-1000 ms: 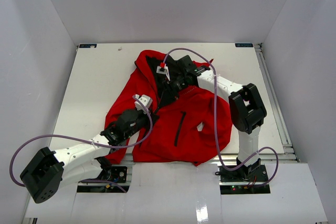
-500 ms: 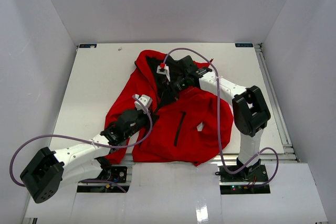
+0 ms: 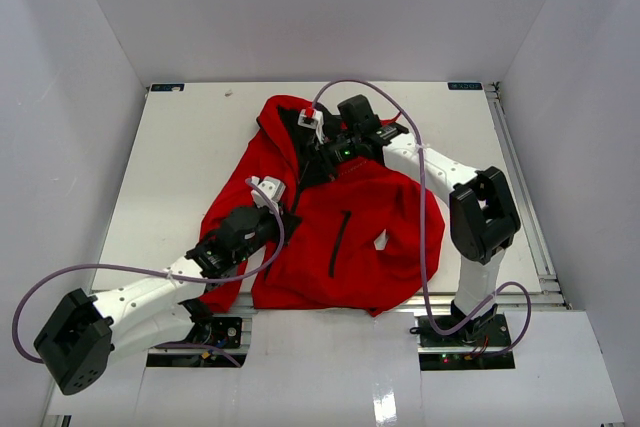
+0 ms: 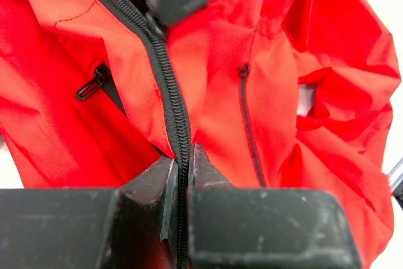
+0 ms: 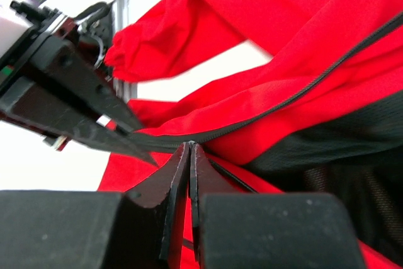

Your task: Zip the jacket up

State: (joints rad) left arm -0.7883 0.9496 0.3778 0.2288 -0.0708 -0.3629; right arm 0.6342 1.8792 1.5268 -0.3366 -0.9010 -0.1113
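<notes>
Red jacket [image 3: 370, 247] crumpled at the middle of the table [image 3: 180, 167], with both your claws on its front zipper [image 4: 165, 67].

Your left gripper [image 4: 182, 155] is clamped about halfway along the zipper, well above the hem. The dark teeth run up from between its fingers. Your right gripper [image 5: 189, 148] sits further up the same zipper, toward the table's far edge, beside the black lining [image 5: 352, 137]. Its fingers are pressed together with the tips at the zipper line, and you cannot tell whether anything is pinched between them. The pocket zip [image 4: 245, 118] lies just beside the front zipper.
</notes>
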